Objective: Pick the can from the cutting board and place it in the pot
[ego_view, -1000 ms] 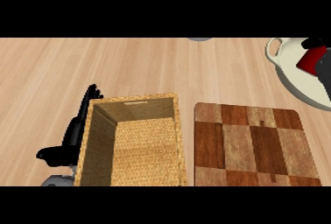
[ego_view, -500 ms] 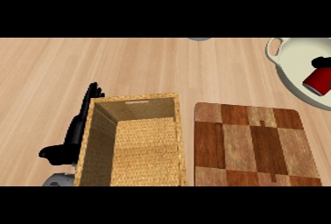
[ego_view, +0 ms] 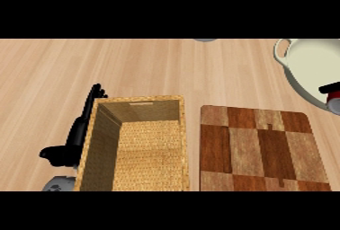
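At the far right edge, the red cylindrical can (ego_view: 334, 91) lies inside the cream round pot (ego_view: 312, 63); the right hand is just in view beside it, and the black left hand (ego_view: 79, 130) rests with straight fingers beside the woven basket (ego_view: 93, 143).

Support surface was a light wooden plank counter (ego_view: 146, 67). Directly on it: a rectangular woven wicker basket (ego_view: 93, 148), open-topped, at lower centre-left; just beside it to the right, apart by a narrow gap, a flat checkered cutting board (ego_view: 259, 152) of dark and light wood; at the upper right edge — well apart from the board — a round cream pot (ego_view: 312, 63), partly out of view.
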Controlling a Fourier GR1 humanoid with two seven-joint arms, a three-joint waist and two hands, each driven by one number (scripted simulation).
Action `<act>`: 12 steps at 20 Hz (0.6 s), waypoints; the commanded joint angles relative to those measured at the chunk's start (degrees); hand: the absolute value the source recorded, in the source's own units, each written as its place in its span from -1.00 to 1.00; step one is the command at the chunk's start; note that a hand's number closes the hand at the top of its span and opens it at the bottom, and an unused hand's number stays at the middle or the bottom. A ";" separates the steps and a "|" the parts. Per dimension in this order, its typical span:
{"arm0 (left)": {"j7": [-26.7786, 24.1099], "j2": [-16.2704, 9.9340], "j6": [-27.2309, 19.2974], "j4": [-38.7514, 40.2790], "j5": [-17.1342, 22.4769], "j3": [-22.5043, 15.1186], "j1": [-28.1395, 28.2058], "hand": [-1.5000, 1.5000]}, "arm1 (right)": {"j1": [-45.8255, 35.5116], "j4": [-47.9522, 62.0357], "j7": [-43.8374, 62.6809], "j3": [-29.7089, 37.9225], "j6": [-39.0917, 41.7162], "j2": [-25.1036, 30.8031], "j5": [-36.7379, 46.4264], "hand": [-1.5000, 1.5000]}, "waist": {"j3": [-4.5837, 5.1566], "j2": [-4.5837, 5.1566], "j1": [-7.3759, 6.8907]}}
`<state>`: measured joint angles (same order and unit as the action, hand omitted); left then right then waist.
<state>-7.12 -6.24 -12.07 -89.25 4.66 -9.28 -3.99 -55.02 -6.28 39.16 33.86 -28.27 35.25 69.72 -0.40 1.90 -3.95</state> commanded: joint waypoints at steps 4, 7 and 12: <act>0.21 -0.06 -1.01 0.11 -0.72 0.51 0.57 0.00 | 2.26 -8.17 -15.24 7.52 -12.61 -1.97 -8.81 -1.00 | -0.20 -0.29 0.78; -0.09 -0.05 -0.60 -0.71 -0.37 0.29 1.74 0.00 | 2.19 -13.25 -21.83 11.38 -20.33 -3.70 -13.85 -1.00 | -0.25 -0.72 1.14; -0.59 0.89 -2.14 0.25 -1.41 0.45 1.58 0.00 | 4.62 -17.59 -33.75 18.90 -21.98 -5.60 -25.41 -1.00 | -0.06 -0.88 2.17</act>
<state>-7.61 -6.16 -12.75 -89.70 4.46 -8.49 -2.63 -52.11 -20.18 13.91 47.81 -47.65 30.88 51.76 -0.55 1.23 -2.60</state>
